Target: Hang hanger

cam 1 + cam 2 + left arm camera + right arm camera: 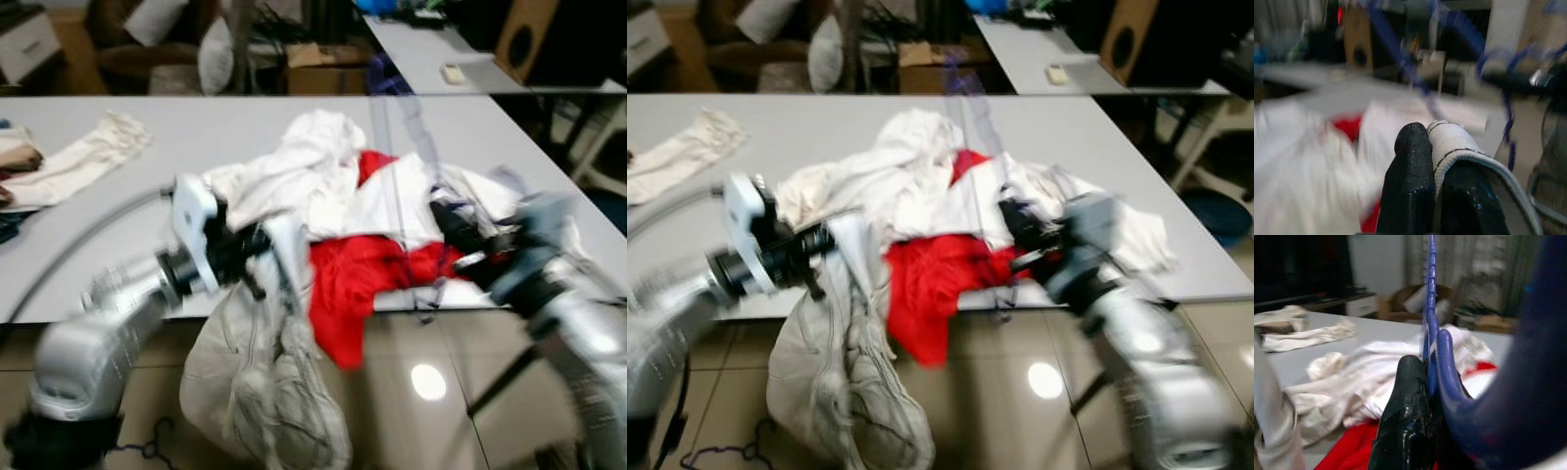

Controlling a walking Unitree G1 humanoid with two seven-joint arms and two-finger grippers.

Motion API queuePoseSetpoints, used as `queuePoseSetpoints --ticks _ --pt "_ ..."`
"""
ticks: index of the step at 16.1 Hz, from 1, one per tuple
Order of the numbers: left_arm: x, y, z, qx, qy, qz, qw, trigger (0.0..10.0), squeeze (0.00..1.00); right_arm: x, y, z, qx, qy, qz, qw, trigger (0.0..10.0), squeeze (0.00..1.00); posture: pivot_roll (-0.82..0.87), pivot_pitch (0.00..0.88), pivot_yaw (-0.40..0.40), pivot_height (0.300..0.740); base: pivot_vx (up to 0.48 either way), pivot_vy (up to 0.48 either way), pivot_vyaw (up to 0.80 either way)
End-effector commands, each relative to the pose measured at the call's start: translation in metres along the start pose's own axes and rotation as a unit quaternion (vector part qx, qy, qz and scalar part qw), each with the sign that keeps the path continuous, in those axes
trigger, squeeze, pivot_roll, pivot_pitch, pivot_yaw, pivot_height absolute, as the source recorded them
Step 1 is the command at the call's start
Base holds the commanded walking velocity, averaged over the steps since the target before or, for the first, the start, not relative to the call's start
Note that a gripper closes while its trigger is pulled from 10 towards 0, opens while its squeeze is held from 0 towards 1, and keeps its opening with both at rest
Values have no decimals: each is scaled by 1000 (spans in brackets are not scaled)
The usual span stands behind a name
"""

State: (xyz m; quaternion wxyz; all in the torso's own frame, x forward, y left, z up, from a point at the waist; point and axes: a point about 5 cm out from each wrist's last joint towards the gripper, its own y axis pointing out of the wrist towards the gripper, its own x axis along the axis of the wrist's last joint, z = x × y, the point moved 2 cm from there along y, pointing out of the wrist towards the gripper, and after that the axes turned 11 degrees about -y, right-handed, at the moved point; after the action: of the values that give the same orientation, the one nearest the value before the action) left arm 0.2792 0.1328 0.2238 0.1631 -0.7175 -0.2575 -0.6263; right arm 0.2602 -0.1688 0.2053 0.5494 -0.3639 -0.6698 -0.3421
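Cluttered room: grey tabletop (147, 137) up front, a second table behind with a small pale object on it, a speaker box and cardboard boxes further back, glossy tiled floor (431, 382) below. Head views were motion-blurred.

Blue hanger (1431, 328) was in the right gripper (1418, 382), jaws closed on it near the hook end; in the head views it showed only as a faint blue streak rising above the clothes pile. Left gripper (1437, 147) had its jaws shut on a fold of the beige garment (265, 392), which drooped off the tabletop edge toward the floor.

Risks, as I judged them:
- Hanger was pinched on a thin section, so a fast swing could twist it in the jaws or let it slip.
- Beige garment was separate from the pile but close to it; swinging it could drag the red cloth (343, 294) and white clothes (323, 166) off the edge.
- Hanging fabric could snag the hanger arm.
- No rail or hook was visible, so the target was unknown.

Also around: light cloth (83, 162) on the far left of the tabletop, well apart from the pile. The pile sat between the two arms.
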Motion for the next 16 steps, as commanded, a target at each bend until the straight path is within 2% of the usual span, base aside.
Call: queuePoseSetpoints --ticks 1,3,5,6,7,8,9,10,11,13,16 --pt "31 -1 -2 -20 26 -53 998 10000 0 6 1 4 35 10 -13 999 10000 0 -127 0 -27 740 0 0 0" --pt "73 12 8 -43 12 -137 990 10000 0 16 -8 -3 90 6 -17 996 10000 0 -129 0 -25 740 0 0 0" --pt "92 17 12 -65 9 -169 983 10000 0 17 -13 -5 122 -5 -6 992 10000 0 -129 0 -24 740 0 0 0" --pt "111 23 22 -58 12 -187 981 10000 0 19 -20 -6 148 -18 2 989 10000 0 -131 0 -20 740 0 0 0" --pt "129 30 44 -1 31 -195 980 10000 0 26 -25 -9 162 -18 -9 987 10000 0 -133 0 -13 740 0 0 0" --pt "139 34 61 50 44 -190 980 10000 0 32 -28 -12 168 -9 -25 985 10000 0 -135 0 -10 740 0 0 0" --pt "148 36 81 119 75 -181 973 10000 0 42 -30 -15 172 9 -54 984 10000 0 -141 0 -1 740 0 0 0" --pt "158 36 102 210 117 -166 956 10000 0 52 -34 -13 189 26 -82 978 10000 0 -145 0 4 740 0 0 0" --pt "169 36 109 238 113 -185 947 10000 0 56 -38 -6 214 38 -93 972 10000 0 -149 0 11 740 0 0 0" --pt "190 43 101 212 118 -221 944 10000 0 48 -46 10 268 43 -63 960 10000 0 -153 0 17 740 0 0 0" --pt "208 57 88 162 119 -241 949 10000 0 36 -47 23 314 38 -10 949 10000 0 -152 0 21 740 0 0 0"
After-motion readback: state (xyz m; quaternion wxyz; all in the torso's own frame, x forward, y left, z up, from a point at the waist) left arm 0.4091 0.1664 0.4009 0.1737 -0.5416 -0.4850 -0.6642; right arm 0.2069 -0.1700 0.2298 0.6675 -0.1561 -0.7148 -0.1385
